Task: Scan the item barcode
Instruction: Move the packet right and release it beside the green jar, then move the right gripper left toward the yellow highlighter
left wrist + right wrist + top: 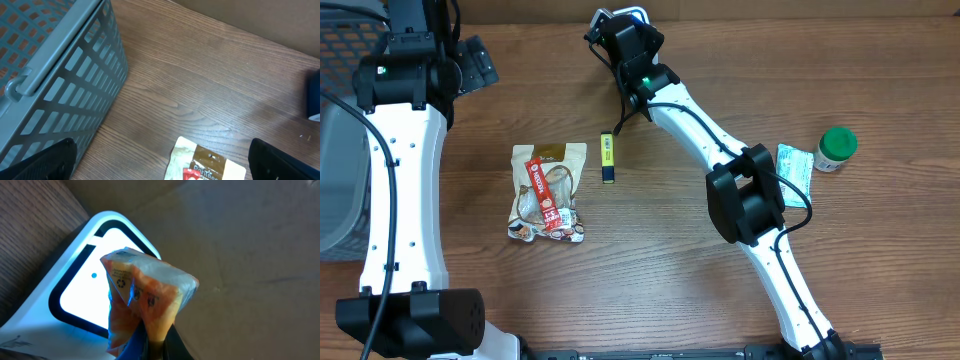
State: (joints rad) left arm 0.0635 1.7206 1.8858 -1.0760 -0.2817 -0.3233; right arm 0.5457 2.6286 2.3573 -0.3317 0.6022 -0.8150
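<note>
far left, a grey plastic lattice basket sits at the table's edge, and the left gripper hangs just beside it. its jaws are spread as wide as they go, with nothing between them but bare wood and the top of a pouch below.

moving along, a clear crinkly snack pouch with a red label lies flat on the brown wooden table. just to its right is a small yellow-and-black stick, apart from the pouch.

now the action, up at the back edge, where the right gripper is reaching. in the right wrist view its jaws are pinched tight on the bottom of an orange crinkly plastic packet, which stands upright out of the grip. right behind it is a white rectangular scanner with a glowing window - bright white-blue, and the packet is held across the front of that window. printed marks show on the packet's side, too small to read.

far right, a pale green sachet lies beside a white pot with a green lid - the sachet right by the arm.
</note>
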